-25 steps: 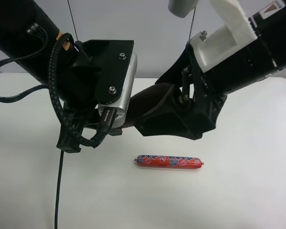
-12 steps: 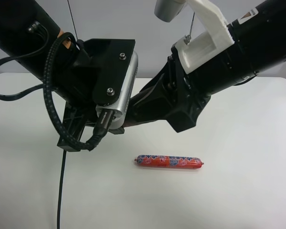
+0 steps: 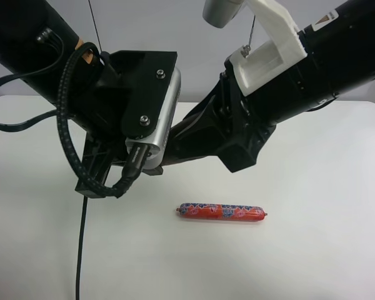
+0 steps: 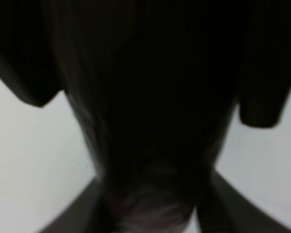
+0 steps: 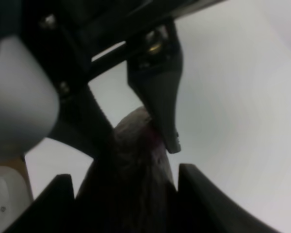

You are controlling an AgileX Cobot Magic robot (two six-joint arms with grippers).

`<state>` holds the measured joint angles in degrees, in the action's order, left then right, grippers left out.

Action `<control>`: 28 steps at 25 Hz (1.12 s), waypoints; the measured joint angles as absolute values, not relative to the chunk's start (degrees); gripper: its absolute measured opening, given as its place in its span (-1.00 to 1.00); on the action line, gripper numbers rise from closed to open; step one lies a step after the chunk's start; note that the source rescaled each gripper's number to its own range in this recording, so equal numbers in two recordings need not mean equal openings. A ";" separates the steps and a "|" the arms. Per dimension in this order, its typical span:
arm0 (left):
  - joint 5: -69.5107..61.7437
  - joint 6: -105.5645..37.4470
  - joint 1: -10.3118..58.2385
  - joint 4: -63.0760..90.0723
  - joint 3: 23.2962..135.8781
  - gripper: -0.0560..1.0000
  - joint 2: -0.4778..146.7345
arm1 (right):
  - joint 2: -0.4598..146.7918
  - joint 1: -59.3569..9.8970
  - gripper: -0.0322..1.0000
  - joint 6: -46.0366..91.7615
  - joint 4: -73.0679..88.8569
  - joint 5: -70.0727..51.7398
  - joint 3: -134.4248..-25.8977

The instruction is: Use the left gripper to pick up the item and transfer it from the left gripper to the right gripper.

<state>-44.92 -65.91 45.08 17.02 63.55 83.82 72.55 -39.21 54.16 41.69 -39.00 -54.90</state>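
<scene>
The dark brown item [image 3: 186,127] hangs in the air above the counter [image 3: 312,250], an elongated body bridging the two end effectors and touching nothing below it. In the left wrist view the item [image 4: 150,160] fills the whole gap of the left end effector [image 4: 145,111], whose two dark fingers press in on either side, so it is clamped on the item. In the right wrist view the item [image 5: 131,160] runs straight into the right end effector [image 5: 128,179], lying between its two fingers with no gap showing at either flank; whether those fingers are actually squeezing cannot be told. One black finger [image 5: 162,107] of the left end effector lies along the item just ahead of the right one, with a pinkish patch showing where they meet. That view also takes in a silver camera body [image 3: 165,119] on its black bracket, the one carried by the arm at the exterior high view's left, which marks that arm as the left one. A braided black cable [image 3: 65,125] loops beside that camera. Well below both end effectors and apart from them, a red and blue sausage [image 3: 222,212] lies flat on the counter.
</scene>
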 joint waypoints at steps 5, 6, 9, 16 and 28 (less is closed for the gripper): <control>-44.92 -65.91 45.08 17.01 63.55 0.87 84.27 | 72.55 -39.21 -0.92 54.12 41.57 -38.00 -54.90; -44.92 -65.91 45.08 17.01 63.55 0.93 84.27 | 72.55 -39.21 -0.92 54.12 41.57 -37.93 -54.90; -44.92 -65.91 45.08 16.96 63.55 0.99 84.27 | 72.55 -39.21 -0.92 54.12 41.57 -37.93 -54.90; -45.90 -65.68 45.08 16.50 63.55 0.99 82.09 | 72.55 -39.21 -0.92 54.12 41.57 -37.93 -54.90; -52.86 -48.39 45.08 4.34 63.55 0.99 71.09 | 72.55 -39.21 -0.92 54.12 41.57 -37.93 -54.90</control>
<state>-52.86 -48.39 45.08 4.34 63.55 71.09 72.55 -39.21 54.12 41.57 -37.93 -54.90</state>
